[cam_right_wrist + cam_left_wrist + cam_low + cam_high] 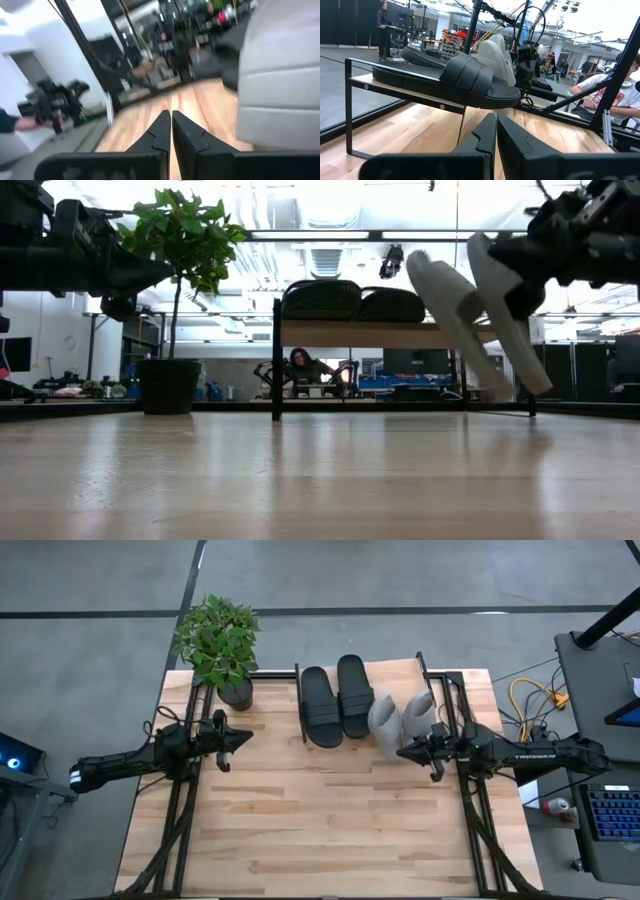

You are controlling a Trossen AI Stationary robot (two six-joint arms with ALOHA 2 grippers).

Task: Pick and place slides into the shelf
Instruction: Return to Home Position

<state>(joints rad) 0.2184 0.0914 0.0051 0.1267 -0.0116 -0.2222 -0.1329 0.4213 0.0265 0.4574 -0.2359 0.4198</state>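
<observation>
Two black slides (338, 700) lie side by side on the left half of the shelf (400, 670), a low plank rack at the table's far middle. Two pale grey slides (402, 716) stand steeply tilted at the shelf's right end. In the low view the grey slides (480, 320) slant from above the plank down past its edge; what bears them is hidden. My right gripper (402, 751) is shut, level, right by their near ends. My left gripper (246, 740) is shut and waits level, left of the shelf, facing the black slides (465, 80). My right gripper points level from the table's right side. Its shut fingers (171, 120) stand close beside a grey slide (280, 95). I cannot tell whether they touch it.
A potted plant (220, 645) stands at the table's far left corner, beside the shelf. Bare wood (330, 820) fills the table's near half. Cables (530, 700) and a desk (610, 670) lie off the right edge. A person (300, 365) sits in the room beyond.
</observation>
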